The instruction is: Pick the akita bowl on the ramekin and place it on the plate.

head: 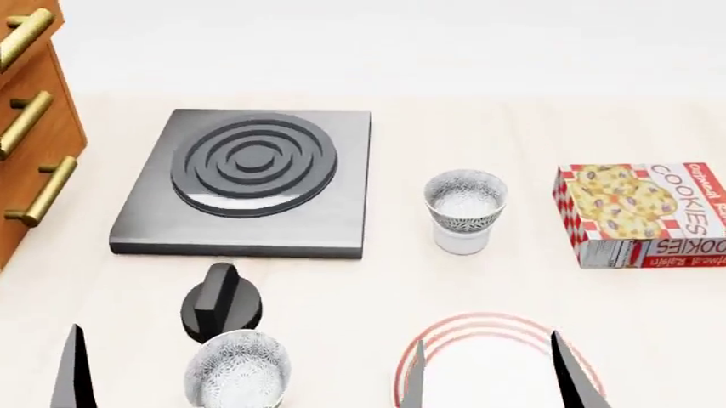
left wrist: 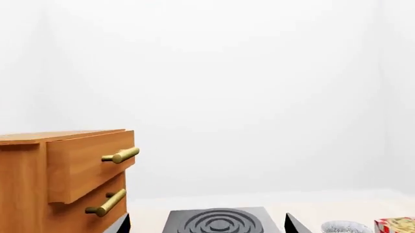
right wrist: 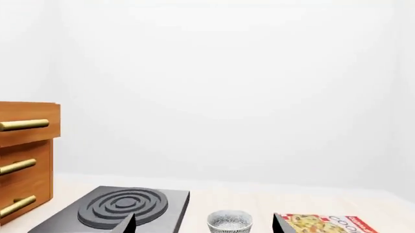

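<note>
The akita bowl (head: 465, 197), speckled grey outside and white inside, sits on the white ramekin (head: 460, 243) right of the stove. It also shows in the right wrist view as the akita bowl (right wrist: 229, 222), ahead of the jaws, and low in the left wrist view (left wrist: 343, 227). The red-ringed plate (head: 454, 336) lies near me, under my open right gripper (head: 487, 338), which holds nothing. My left gripper (left wrist: 207, 214) is open and empty, facing the stove; one of its fingers (head: 74, 374) shows at the near left.
A second speckled bowl (head: 238, 378) stands near left, behind it a black stove knob (head: 221, 302) and the grey stove (head: 250, 183). A cookie box (head: 641, 212) lies at the right. A wooden drawer cabinet (head: 29, 127) with brass handles stands at the left.
</note>
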